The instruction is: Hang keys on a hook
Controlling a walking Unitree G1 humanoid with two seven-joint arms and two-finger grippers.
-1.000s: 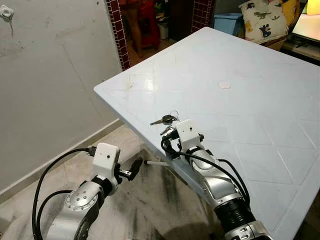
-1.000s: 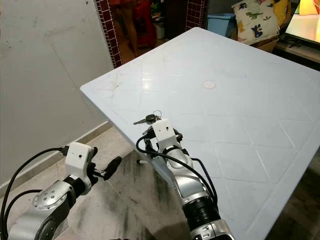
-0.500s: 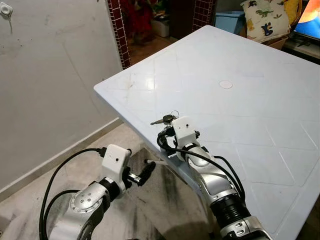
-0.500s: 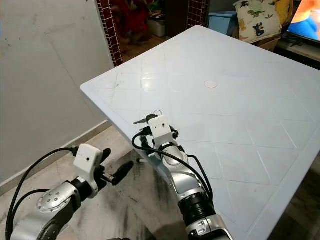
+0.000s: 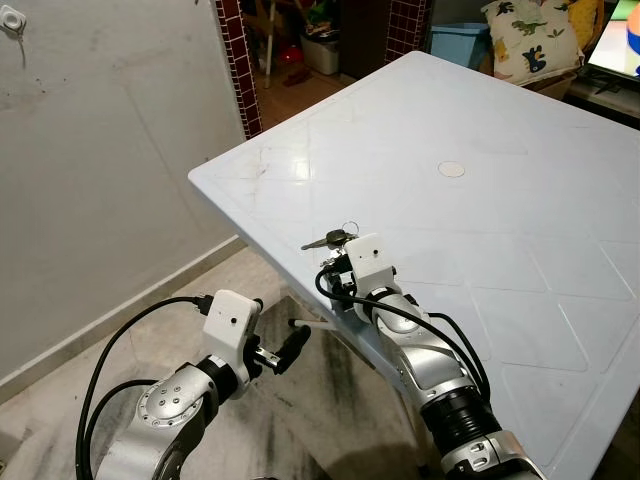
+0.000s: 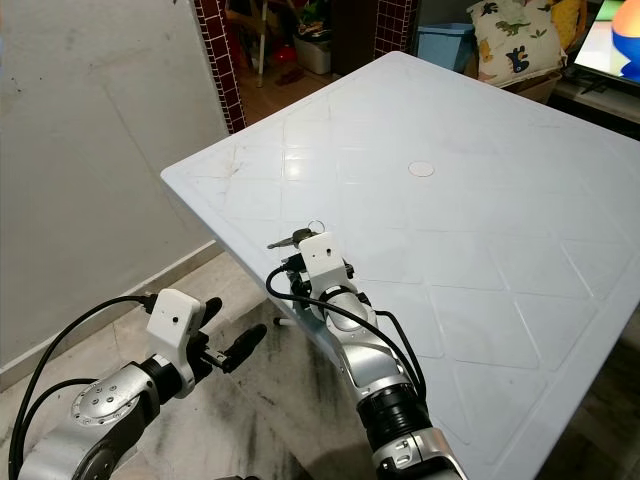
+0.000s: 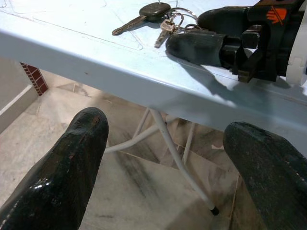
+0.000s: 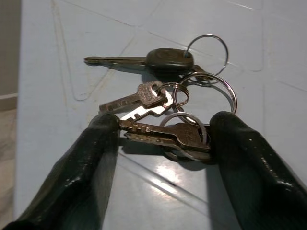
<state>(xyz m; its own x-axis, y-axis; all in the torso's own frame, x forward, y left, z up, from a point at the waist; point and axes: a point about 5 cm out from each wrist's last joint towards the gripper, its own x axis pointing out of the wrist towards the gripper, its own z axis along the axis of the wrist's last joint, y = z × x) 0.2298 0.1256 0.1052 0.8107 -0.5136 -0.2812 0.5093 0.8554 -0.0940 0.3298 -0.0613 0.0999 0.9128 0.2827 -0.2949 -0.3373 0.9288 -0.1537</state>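
A bunch of keys (image 5: pixel 335 238) on rings lies on the white table (image 5: pixel 480 120), close to its near left edge. My right gripper (image 8: pixel 160 129) rests on the table, open, with one black finger on each side of a brass key (image 8: pixel 163 134), touching or nearly touching it. The dark-headed key (image 8: pixel 168 58) lies just beyond the fingertips. My left gripper (image 5: pixel 290 345) hangs open just off the table edge, and its wrist view looks across the rim at the keys (image 7: pixel 153 12). A small white hook (image 5: pixel 12 20) is fixed high on the grey wall to the left.
White table legs (image 5: pixel 310 325) stand under the table's edge above a marble floor. A red brick pillar (image 5: pixel 233 60) borders a doorway at the back. A blue bin (image 5: pixel 455 40) and a patterned cushion (image 5: pixel 528 35) sit beyond the far table edge.
My right gripper has barely moved, and its fingers still flank the keys. My left arm has moved right toward the table edge. A figure in the doorway is gone.
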